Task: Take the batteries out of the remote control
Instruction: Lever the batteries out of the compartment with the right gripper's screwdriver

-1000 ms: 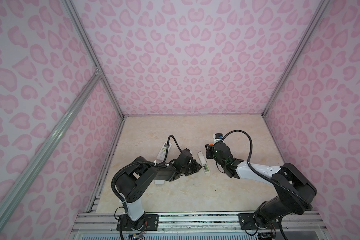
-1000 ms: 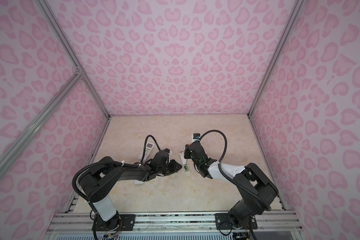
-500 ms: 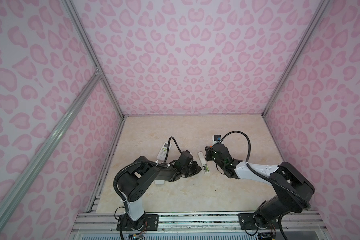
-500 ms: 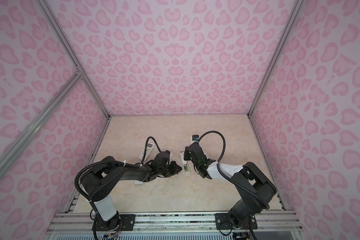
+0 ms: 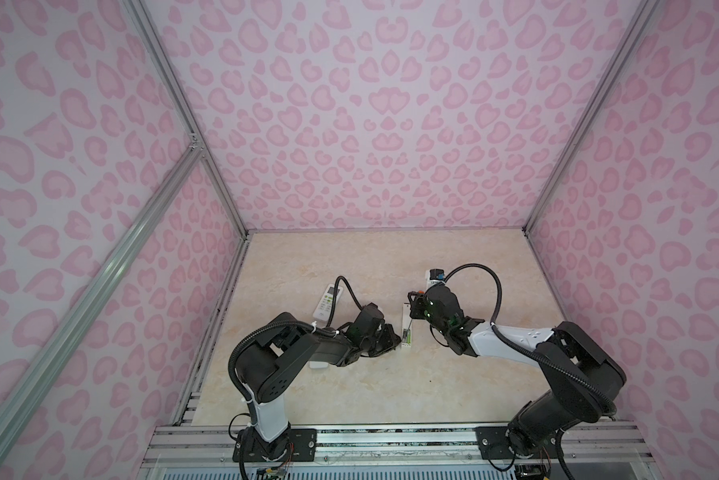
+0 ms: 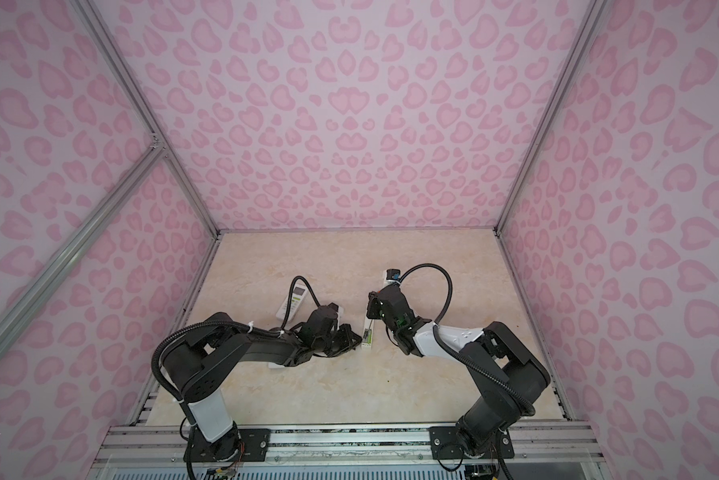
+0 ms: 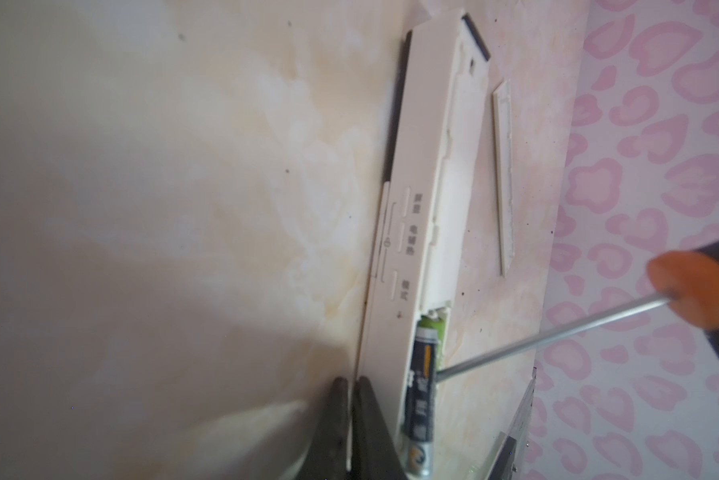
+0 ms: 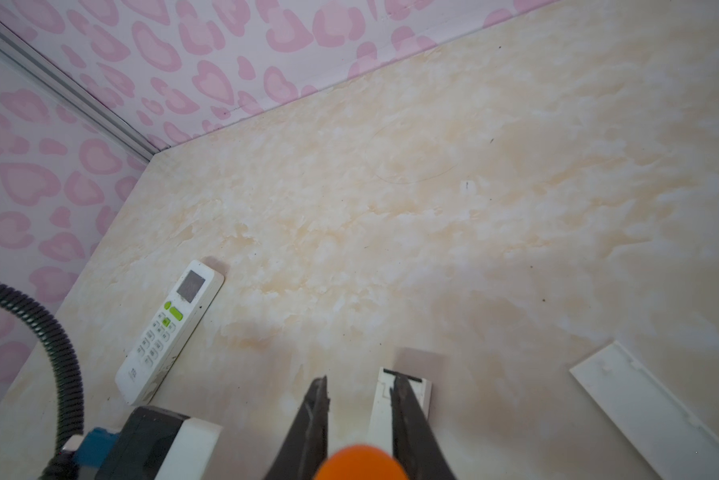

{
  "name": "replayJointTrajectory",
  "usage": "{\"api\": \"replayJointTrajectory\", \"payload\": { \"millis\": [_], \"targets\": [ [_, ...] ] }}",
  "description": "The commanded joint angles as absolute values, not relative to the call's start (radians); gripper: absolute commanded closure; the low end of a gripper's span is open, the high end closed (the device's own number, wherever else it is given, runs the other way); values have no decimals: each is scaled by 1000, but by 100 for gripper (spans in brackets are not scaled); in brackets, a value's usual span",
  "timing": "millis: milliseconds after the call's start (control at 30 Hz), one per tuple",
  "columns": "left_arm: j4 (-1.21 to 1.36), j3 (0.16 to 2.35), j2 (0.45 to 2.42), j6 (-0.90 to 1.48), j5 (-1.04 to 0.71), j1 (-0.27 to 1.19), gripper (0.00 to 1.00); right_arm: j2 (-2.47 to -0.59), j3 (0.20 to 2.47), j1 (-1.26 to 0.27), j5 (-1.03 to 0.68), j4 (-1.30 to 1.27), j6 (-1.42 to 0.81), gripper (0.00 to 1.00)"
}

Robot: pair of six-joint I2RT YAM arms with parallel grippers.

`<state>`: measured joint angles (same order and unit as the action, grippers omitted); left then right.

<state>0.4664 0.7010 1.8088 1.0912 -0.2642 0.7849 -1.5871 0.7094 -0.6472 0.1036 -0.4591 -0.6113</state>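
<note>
Your two top views hang high over the front rail, tilted down toward the back wall. They are far from the open remote, which shows small in both, and they share nearly the whole scene. Your left wrist camera lies almost at floor level, very close beside the open remote, sighting along its length. Your right wrist camera sits just above the open remote, facing the corner beyond. Both wrist views catch the screwdriver. The right wrist and top views share the keypad remote.
</note>
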Motion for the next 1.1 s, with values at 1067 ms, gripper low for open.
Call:
{"api": "replayJointTrajectory", "payload": {
  "millis": [1067],
  "targets": [
    [345,730,1717,979,-202,778,75,-1552,779,-673,196,-326,-529,100]
  ]
}}
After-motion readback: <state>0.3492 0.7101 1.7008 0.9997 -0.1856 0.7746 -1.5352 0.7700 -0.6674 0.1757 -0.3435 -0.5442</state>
